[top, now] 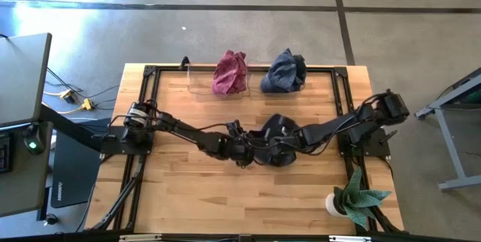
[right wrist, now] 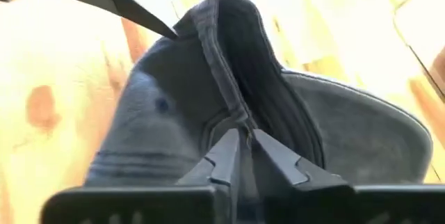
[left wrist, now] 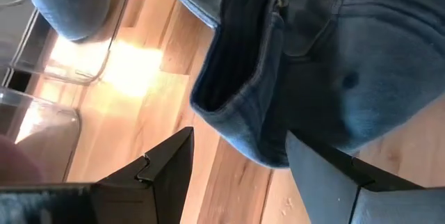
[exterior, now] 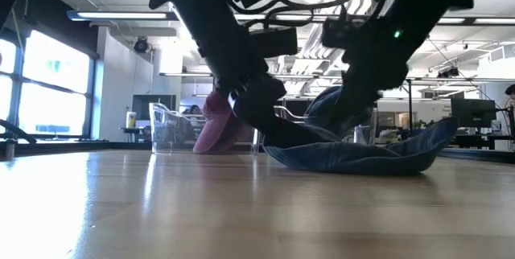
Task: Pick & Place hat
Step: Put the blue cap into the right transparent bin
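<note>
At the near right corner of the light wooden worktop [top: 225, 197] we see a small potted plant with long green leaves in a white pot [top: 353, 199], well apart from everything else.

At the middle of the worktop lies the dark blue denim cap [top: 276, 138], with both arms meeting over it. In the low view it rests on the wood with its brim [exterior: 418, 148] stretched flat to one side. Our right gripper [right wrist: 241, 156] reaches in from the right edge, and its two dark fingers [right wrist: 221, 158] are pinched together on a fold of the cap's rim, cloth caught between them. Our left gripper [left wrist: 264, 175] comes in from the left edge and sits at the cap's left side; its fingers [left wrist: 163, 165] stand wide apart, with the hanging edge of the denim between them and bare wood showing beneath.

Toward the far edge we see a clear plastic tray [top: 194, 84] with low walls. A crumpled maroon cloth hat [top: 230, 72] lies at its right end, and just beside that, further right along the far edge, sits a second crumpled dark blue cloth hat [top: 285, 71]. The two are close but apart.
</note>
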You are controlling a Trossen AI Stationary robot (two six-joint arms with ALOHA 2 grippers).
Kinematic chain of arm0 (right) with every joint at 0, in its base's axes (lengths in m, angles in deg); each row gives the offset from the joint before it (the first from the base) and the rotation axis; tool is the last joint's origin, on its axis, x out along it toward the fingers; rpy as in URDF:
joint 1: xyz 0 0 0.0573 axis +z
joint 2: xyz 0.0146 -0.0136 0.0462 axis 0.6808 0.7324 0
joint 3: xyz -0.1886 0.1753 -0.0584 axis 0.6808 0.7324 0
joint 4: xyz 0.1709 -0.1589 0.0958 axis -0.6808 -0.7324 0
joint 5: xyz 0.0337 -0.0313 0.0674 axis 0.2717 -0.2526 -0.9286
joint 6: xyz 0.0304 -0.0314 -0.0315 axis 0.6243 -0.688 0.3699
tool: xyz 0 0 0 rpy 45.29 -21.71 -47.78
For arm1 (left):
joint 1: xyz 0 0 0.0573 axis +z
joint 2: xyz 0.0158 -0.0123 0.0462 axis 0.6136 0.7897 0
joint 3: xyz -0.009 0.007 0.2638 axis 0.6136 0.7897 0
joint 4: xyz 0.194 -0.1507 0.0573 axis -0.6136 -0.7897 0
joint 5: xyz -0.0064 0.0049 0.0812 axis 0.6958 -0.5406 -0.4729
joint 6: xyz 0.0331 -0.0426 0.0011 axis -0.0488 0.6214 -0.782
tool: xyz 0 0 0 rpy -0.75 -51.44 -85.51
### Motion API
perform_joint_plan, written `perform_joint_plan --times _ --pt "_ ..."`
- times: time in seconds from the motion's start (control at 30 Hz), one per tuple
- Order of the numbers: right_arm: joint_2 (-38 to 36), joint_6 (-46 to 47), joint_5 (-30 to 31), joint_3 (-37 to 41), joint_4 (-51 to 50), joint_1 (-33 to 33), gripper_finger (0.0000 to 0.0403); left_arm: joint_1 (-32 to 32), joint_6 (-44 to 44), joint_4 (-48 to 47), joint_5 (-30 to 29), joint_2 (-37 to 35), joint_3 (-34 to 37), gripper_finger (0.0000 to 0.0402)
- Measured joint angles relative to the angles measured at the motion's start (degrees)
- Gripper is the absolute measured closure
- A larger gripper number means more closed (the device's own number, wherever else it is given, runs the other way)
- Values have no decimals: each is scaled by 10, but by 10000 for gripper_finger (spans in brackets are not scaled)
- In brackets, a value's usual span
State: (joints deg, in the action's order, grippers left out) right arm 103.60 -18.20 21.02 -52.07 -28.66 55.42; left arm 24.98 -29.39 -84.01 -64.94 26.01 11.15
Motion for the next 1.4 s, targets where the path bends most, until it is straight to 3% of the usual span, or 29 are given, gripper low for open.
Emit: perform_joint_plan --times 0.2,0.27,0.43,0.53,0.63,0.9,1.1,1.27,1.4 --pt "71 -67 -49 0 67 -28 328 -13 14 -3 17 -32 -2 179" --pt "98 -82 -14 0 97 -37 326 -17 15 -17 31 -33 1 179" --pt "120 -55 144 0 114 -46 343 -18 15 -6 30 -23 -1 179" --pt "105 -62 139 0 96 -39 359 -18 18 -23 24 -20 2 179" --pt "79 -61 101 -1 68 -36 372 -18 8 -16 24 -21 0 179" --pt "44 -32 -156 -1 -6 -41 391 -4 -62 140 -19 40 1 179" --pt "56 -48 -271 -1 0 -29 401 9 -75 167 -18 45 1 179" --pt "54 -76 -351 -1 10 -8 399 8 -76 177 8 45 1 179" --pt "32 -88 -340 -1 -1 12 401 9 -88 186 67 45 1 179"
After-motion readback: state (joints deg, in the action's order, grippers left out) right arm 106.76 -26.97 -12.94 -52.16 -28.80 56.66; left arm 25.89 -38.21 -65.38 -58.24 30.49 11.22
